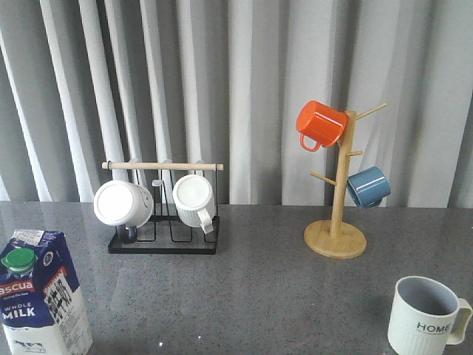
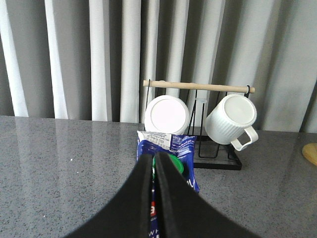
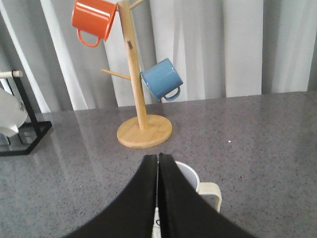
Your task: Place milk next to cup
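The milk [image 1: 41, 296] is a blue-and-white carton with a green cap, standing upright at the table's front left. The cup [image 1: 427, 316] is a pale ribbed mug lettered "HOME", standing at the front right with its handle to the right, far from the milk. Neither gripper shows in the front view. In the left wrist view my left gripper [image 2: 153, 157] is shut and empty, its tips just short of the milk [image 2: 181, 148]. In the right wrist view my right gripper [image 3: 158, 156] is shut and empty, above and in front of the cup [image 3: 192, 177], hiding most of it.
A black wire rack [image 1: 164, 244] with a wooden bar holds two plain white mugs [image 1: 122, 203] at the back left. A wooden mug tree [image 1: 336, 238] with an orange mug [image 1: 321, 123] and a blue mug [image 1: 368, 186] stands at the back right. Grey curtains hang behind the table.
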